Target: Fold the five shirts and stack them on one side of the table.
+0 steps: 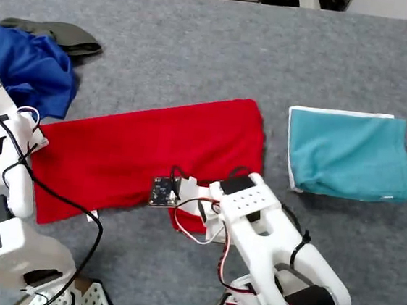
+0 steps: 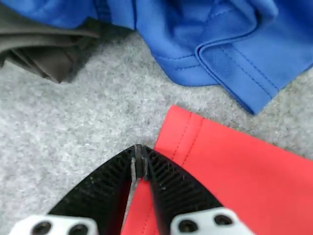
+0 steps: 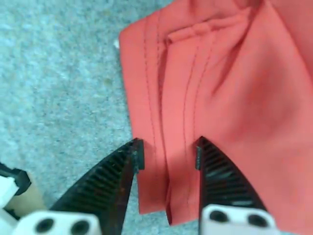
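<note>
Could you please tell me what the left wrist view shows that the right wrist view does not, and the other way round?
Left wrist view, unlike the right one: the blue shirt and an olive garment lie beyond a corner of the red shirt, and the left hand is shut with red cloth pinched in it. Right wrist view, unlike the left one: the right hand is open, its fingers straddling a stitched, folded edge of the red shirt. Both: the red shirt on the grey table cover.
</note>
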You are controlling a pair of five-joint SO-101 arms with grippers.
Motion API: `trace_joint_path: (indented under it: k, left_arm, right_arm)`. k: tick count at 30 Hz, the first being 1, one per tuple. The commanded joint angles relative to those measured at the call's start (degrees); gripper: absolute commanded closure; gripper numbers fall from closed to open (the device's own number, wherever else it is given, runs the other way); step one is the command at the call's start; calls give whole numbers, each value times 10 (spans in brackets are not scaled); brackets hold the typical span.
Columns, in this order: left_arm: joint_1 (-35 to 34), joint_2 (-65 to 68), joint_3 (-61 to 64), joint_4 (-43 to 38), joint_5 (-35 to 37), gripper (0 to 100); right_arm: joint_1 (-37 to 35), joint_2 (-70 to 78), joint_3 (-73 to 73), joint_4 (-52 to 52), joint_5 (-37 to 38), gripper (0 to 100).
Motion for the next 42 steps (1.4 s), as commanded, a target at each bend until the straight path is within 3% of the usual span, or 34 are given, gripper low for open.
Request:
trace_joint_path:
  k: [1,6,13,24,32,39,42]
  left_arm:
    - [6,-3,-26,4,-4,982]
    - [6,-3,-26,4,-4,982]
    - [6,-3,-26,4,-4,982]
    - [6,-3,-26,4,-4,982]
    - [6,-3,-26,4,-4,982]
    - [6,-3,-26,4,-4,982]
    - [6,-3,-26,4,-4,982]
  right_arm:
    - [-8,3,-21,7,-17,821]
    - [-8,3,-51,8,-18,829]
    - [-9,7,-77,18,-18,970]
    - [-9,4,-31,-4,-18,869]
    - [-12,7,-31,3,-18,868]
    - [-9,6,0,-41,-18,987]
    - [-9,4,0,-38,-18,993]
